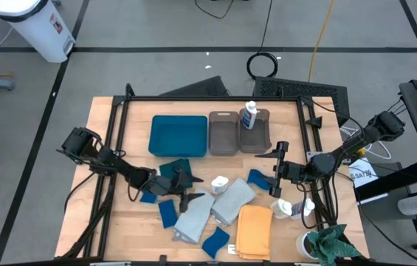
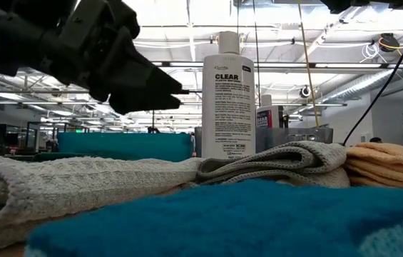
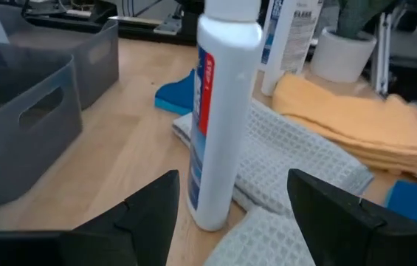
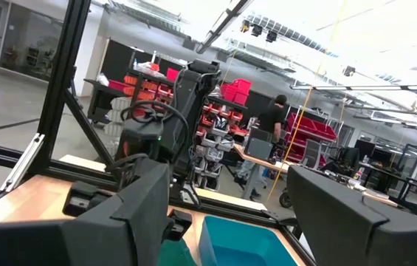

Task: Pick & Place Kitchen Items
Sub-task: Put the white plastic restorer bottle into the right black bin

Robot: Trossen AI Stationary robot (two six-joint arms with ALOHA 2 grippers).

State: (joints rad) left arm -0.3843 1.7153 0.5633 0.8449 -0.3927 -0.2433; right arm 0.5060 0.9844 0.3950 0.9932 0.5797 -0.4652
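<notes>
My pincers point(image 1: 191, 189) are black. The bottle point(image 3: 219, 111) before me is white with a blue and red label. The cloths: pale grey waffle weave point(image 1: 232, 200), mustard yellow point(image 1: 254, 230), dark teal point(image 1: 173, 169). The sponges point(image 1: 215, 241) are blue, the tray point(image 1: 178, 135) teal, the bins point(image 1: 223, 137) grey-brown, the counter point(image 1: 138, 225) light wood.
</notes>
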